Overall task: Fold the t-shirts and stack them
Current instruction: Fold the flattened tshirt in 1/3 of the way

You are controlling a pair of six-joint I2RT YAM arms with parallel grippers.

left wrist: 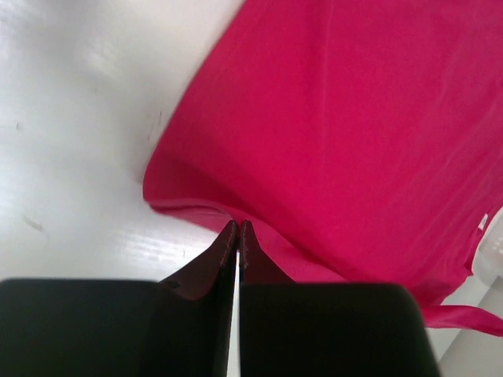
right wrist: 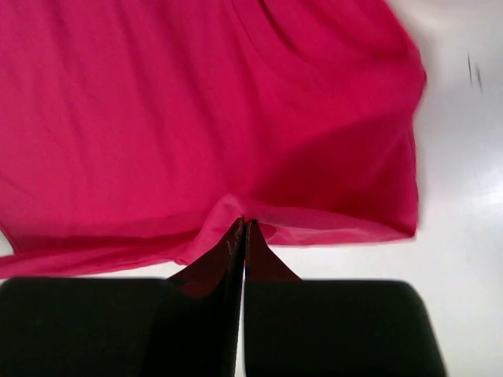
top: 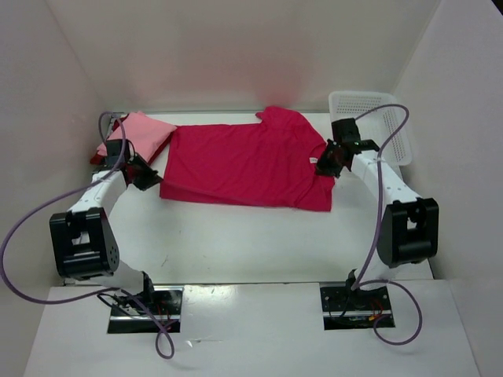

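Observation:
A crimson-magenta t-shirt (top: 244,161) lies spread flat across the middle of the table. My left gripper (top: 149,177) is at its left edge, jaws shut with the tips (left wrist: 237,226) pinching the hem of the crimson cloth (left wrist: 338,141). At the shirt's right edge, my right gripper (top: 324,163) is shut too, and the crimson cloth (right wrist: 196,118) puckers up into its tips (right wrist: 245,223). A folded light pink t-shirt (top: 141,133) rests at the far left, on top of a dark red t-shirt (top: 97,157) of which only a sliver shows.
A white mesh basket (top: 373,118) stands at the back right, just behind the right arm. White walls close the table in at the back and on both sides. Bare white tabletop (top: 251,243) runs between the shirt and the arm bases.

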